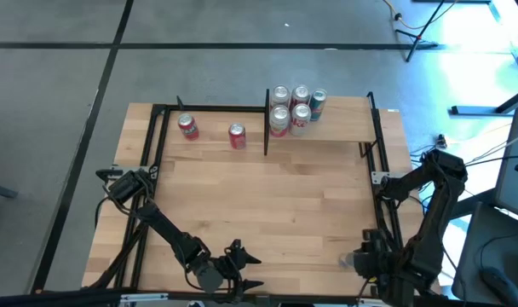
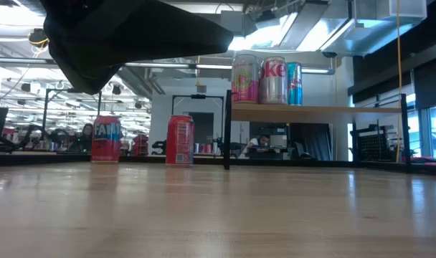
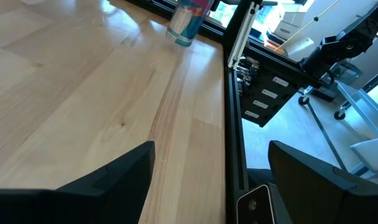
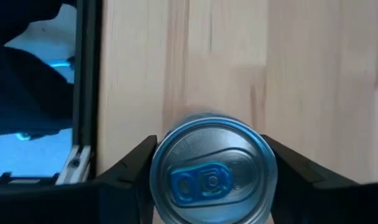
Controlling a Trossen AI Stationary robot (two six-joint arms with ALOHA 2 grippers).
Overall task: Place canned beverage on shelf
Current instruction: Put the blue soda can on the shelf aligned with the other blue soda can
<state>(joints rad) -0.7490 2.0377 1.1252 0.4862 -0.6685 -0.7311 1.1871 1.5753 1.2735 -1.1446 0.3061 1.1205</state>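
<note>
A blue-tabbed silver can [image 4: 212, 168] is held in the right gripper above the table's front right; the raised wooden shelf [image 1: 344, 128] holds five cans.

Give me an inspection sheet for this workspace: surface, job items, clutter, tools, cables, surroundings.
Surface: light butcher-block wooden tabletop, no spills seen.
Job's things: small raised light-wood shelf holds five upright cans; silver blue-tabbed can is held in the right tool above the front right; two red cans stand back left.
Clutter: nothing seen.
Tools: left tool open, empty, at the front edge; right tool around the blue-tabbed can.
Cables: thin dark cables right of the table.
Surroundings: grey concrete floor.
</note>
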